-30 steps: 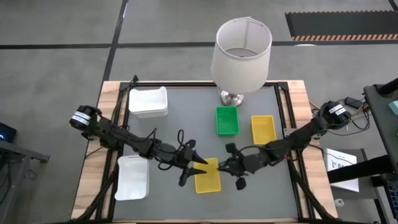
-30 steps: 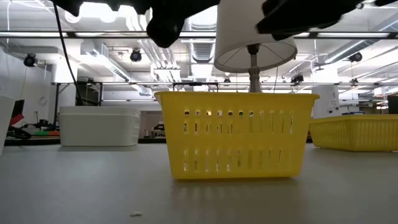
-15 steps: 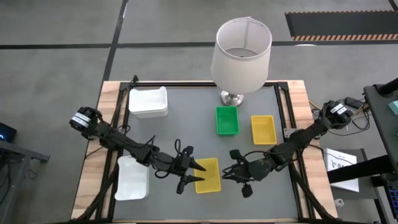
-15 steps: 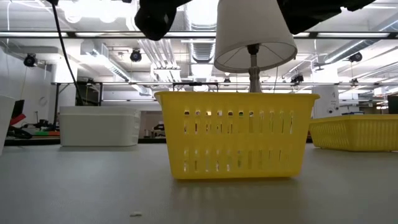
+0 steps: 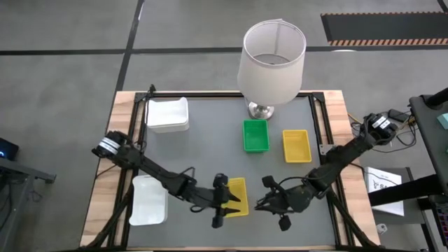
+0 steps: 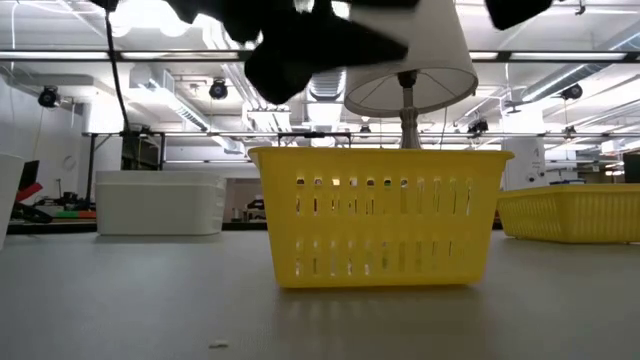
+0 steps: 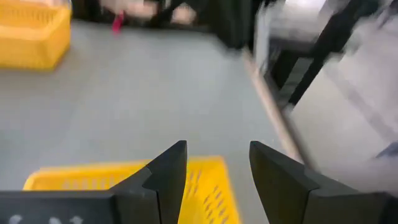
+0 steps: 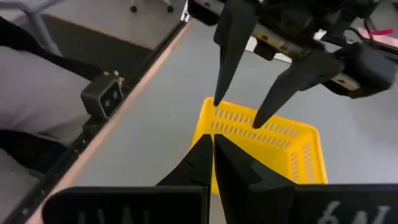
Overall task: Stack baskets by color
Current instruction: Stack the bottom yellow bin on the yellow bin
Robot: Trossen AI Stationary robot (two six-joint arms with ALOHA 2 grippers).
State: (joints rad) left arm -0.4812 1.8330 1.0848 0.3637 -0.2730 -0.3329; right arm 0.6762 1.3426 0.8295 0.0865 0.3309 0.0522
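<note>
Baskets on grey table, near yellow basket (image 5: 234, 197) at lower centre of high view, both grippers beside it.

Left gripper (image 5: 222, 208) part open, fingertips poised over the near yellow basket's lower-left rim; not gripping. Right gripper (image 5: 264, 204) pinched shut on nothing, just right of that basket, apart from it. Near yellow basket sits upright, open side up, long axis running top to bottom of the high view. Around: green basket (image 5: 255, 136) and second yellow basket (image 5: 296, 145) side by side at centre right, same long axis; lamp (image 5: 271, 57) behind them at upper centre; white basket (image 5: 166, 115) upper left, long axis left-right; another white basket (image 5: 149, 200) lower left, beside the left arm.
</note>
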